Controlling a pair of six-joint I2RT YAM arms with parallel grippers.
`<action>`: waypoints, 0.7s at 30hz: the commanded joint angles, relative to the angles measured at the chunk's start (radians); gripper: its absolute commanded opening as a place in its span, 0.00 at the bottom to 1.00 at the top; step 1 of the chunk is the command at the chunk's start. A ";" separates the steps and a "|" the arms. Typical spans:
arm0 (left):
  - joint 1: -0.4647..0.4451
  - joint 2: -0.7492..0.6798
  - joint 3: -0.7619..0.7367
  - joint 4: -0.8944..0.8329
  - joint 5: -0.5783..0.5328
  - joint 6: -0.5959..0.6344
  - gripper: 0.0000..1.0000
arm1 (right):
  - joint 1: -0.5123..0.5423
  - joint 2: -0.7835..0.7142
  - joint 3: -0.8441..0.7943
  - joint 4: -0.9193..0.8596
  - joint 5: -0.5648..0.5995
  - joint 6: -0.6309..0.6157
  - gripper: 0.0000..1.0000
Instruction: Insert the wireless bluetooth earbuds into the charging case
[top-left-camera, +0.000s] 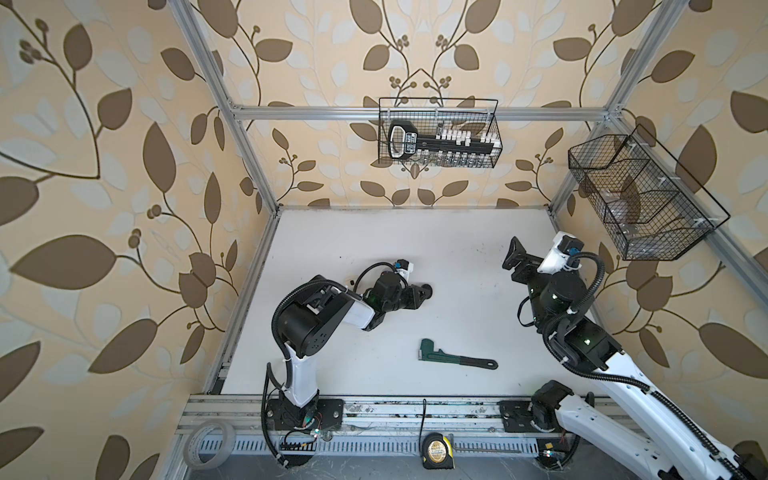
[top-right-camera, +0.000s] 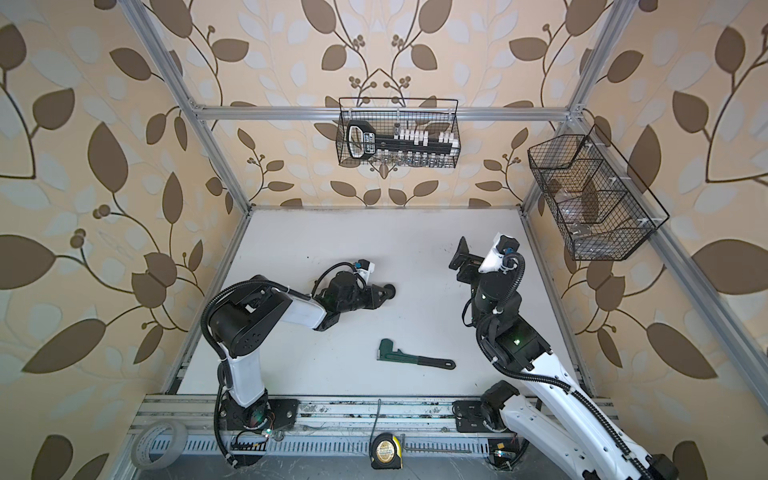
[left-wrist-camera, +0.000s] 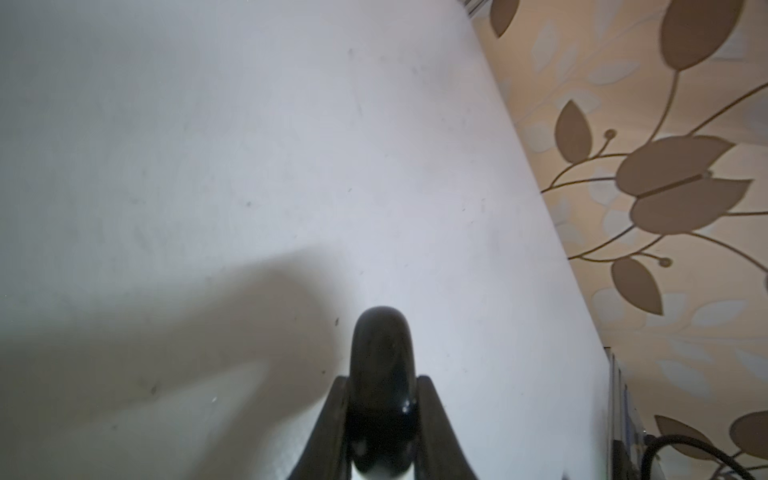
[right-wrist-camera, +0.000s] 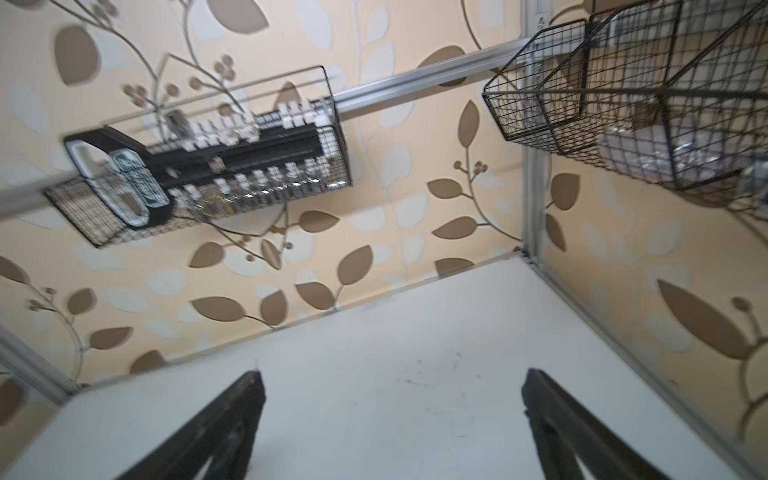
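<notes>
Our left gripper (left-wrist-camera: 381, 386) pinches a glossy black rounded charging case (left-wrist-camera: 380, 340) low over the white table (top-left-camera: 415, 241), near the middle of both top views. Our right gripper (right-wrist-camera: 395, 374) hangs spread wide and empty at centre right. No earbuds show anywhere. They may already sit inside the case, but we cannot tell.

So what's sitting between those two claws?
Nothing: both top views show bare table between the left gripper, clamping a black case, and the right gripper; the wrench lies aside.
</notes>
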 joint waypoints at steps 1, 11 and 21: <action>-0.012 0.006 0.070 -0.068 -0.041 -0.021 0.00 | -0.181 0.008 -0.055 0.029 -0.074 -0.040 1.00; -0.018 0.004 0.064 -0.151 -0.105 0.024 0.50 | -0.461 0.245 -0.340 0.330 -0.231 0.047 1.00; 0.021 -0.217 0.074 -0.484 -0.260 0.181 0.99 | -0.436 0.378 -0.493 0.683 -0.149 -0.052 1.00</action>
